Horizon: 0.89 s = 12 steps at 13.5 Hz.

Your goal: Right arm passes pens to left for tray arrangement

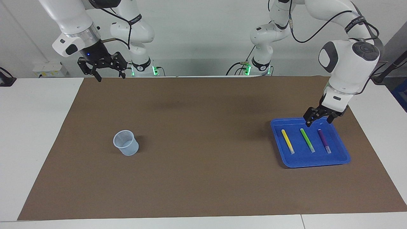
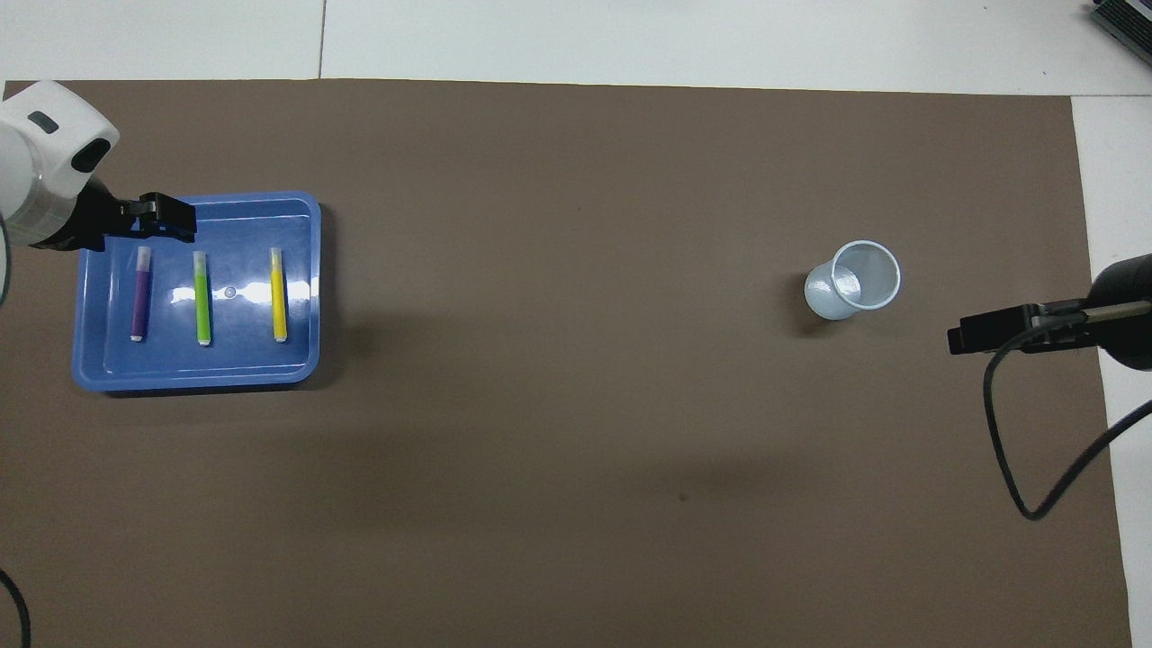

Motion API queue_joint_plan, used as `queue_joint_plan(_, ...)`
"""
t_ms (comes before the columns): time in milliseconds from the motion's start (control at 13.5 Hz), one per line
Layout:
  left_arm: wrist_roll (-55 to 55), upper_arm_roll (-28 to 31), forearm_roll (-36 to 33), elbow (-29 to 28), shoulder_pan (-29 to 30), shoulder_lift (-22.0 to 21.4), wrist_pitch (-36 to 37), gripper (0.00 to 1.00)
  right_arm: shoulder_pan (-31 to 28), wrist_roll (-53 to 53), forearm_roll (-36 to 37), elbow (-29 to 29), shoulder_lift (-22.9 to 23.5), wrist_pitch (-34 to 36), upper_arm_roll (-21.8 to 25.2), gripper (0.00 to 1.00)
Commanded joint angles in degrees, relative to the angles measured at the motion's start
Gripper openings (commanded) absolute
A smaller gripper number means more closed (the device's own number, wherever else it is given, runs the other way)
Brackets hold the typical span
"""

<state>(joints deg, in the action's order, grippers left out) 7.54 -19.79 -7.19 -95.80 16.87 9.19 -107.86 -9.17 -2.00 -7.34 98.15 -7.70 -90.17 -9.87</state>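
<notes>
Brown mat [image 1: 203,165], white table [image 1: 35,133], pale wall [image 1: 197,38]

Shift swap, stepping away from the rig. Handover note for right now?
Left gripper: open, empty, over the blue tray.
Right gripper: open, empty, waiting above the mat's edge at its own end.
Yellow pen, green pen and purple pen lie side by side in the tray, apart.
Translucent cup: upright, looks empty.
Done: all three placed. Left: nothing visible but parking the arms.

A white table [image 1: 35,127] under a brown mat [image 1: 203,149]; plain pale wall [image 1: 197,35], white socket box [image 1: 47,70] at its foot.
</notes>
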Motion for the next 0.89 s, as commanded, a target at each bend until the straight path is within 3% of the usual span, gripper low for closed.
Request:
queue_joint_plan(0, -1.2, -0.1, 3.0, 1.0, 0.2, -5.6, 7.6, 1.0, -0.9, -0.9, 1.1, 2.3, -2.0, -0.3, -0.6, 1.0)
queue_joint_plan(593, -1.6, 0.1, 5.7, 0.4, 0.7, -14.9, 23.5, 1.0, -1.5, -0.9, 2.2, 2.6, -2.2, 0.2, -0.6, 1.0)
queue_joint_plan(815, -5.3, 0.2, 5.7, 0.2, 1.6, -14.9, 21.1, 1.0, -1.5, -1.0, 2.2, 2.3, -2.5, 1.2, -0.6, 1.0)
